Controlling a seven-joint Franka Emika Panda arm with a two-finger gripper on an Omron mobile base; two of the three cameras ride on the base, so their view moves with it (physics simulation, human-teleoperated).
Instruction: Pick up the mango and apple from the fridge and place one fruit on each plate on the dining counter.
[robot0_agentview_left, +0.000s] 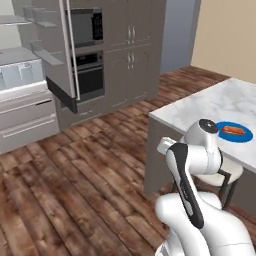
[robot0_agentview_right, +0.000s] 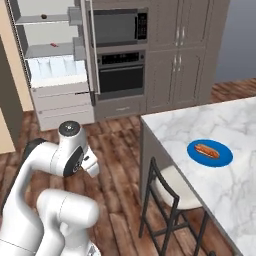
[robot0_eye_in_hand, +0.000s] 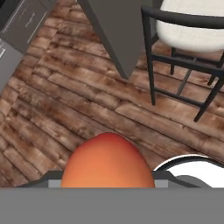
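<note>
One mango (robot0_eye_in_hand: 107, 161) fills the bottom of our hand view, orange-red and rounded, sitting right at the gripper, above wooden floor (robot0_eye_in_hand: 65, 109). The jaws appear closed on it, since the fingers show on both sides of the fruit; it seems to be held.

Our arm (robot0_agentview_left: 192, 165) is folded low beside the dining counter (robot0_agentview_left: 225, 102), its hand turned down toward the floor near a stool (robot0_agentview_right: 172, 192) with a pale seat and dark frame. That stool also appears in the hand view, just beside the counter's grey base (robot0_eye_in_hand: 118, 30).

On the marble top lies a blue plate (robot0_agentview_right: 222, 157) with a long reddish-orange item (robot0_agentview_right: 206, 149) on it; from the left base view the same plate sits just past the arm's upper joint.

Across the room the fridge (robot0_agentview_right: 55, 70) stands open, door (robot0_agentview_left: 62, 55) swung out, pale shelves and a translucent drawer on show. A small dark thing (robot0_agentview_right: 44, 16) rests on the top shelf and a small red one (robot0_agentview_right: 54, 44) on the shelf below; both are too small to identify. A wall oven (robot0_agentview_right: 121, 72) stands just beside the fridge.
</note>
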